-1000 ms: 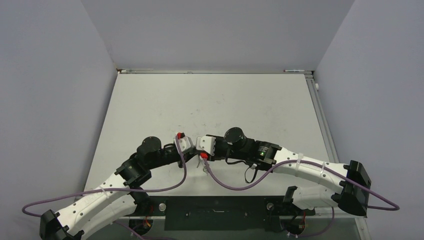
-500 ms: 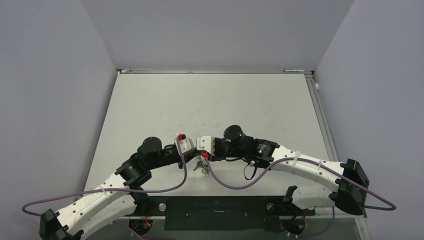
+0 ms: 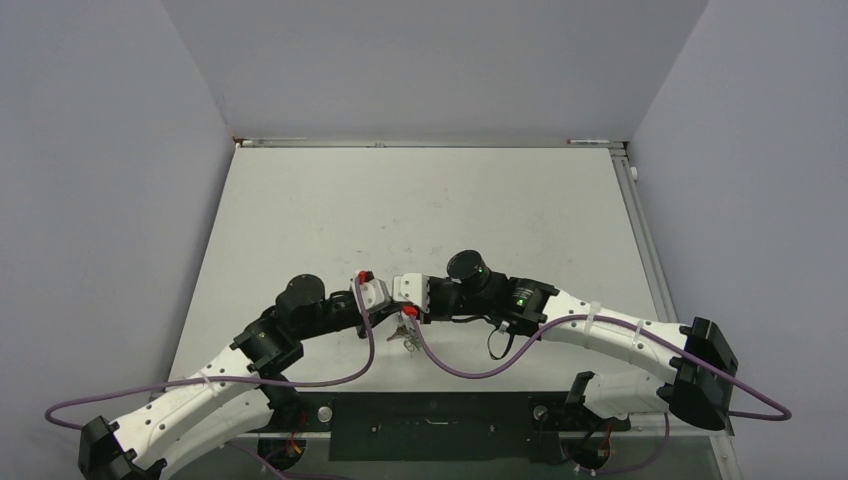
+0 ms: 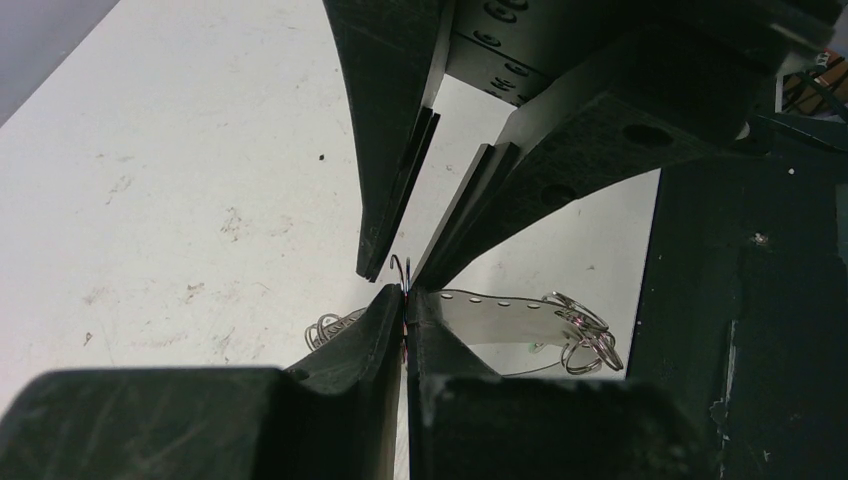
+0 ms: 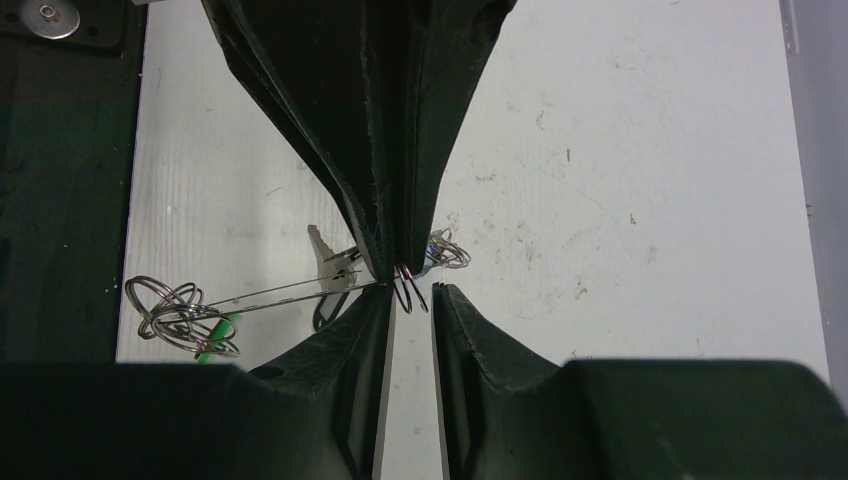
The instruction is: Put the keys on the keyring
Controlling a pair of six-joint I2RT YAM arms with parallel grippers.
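Left pincer (image 4: 403,295) pinches the keyring (image 5: 300,293), right pincer (image 5: 412,292) spread around its end, keys (image 4: 495,318) bunched just beneath

Right arm (image 3: 600,335), keys (image 3: 403,331) slightly leftward

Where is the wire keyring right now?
At the near middle of the table, the keyring is pinched in the left tool, tip to tip with the open right tool; the right wrist view shows its wire leading to a green key.

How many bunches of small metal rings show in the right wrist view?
2: one bunch beside the green key head, another beside the left gripper; others may be hidden.
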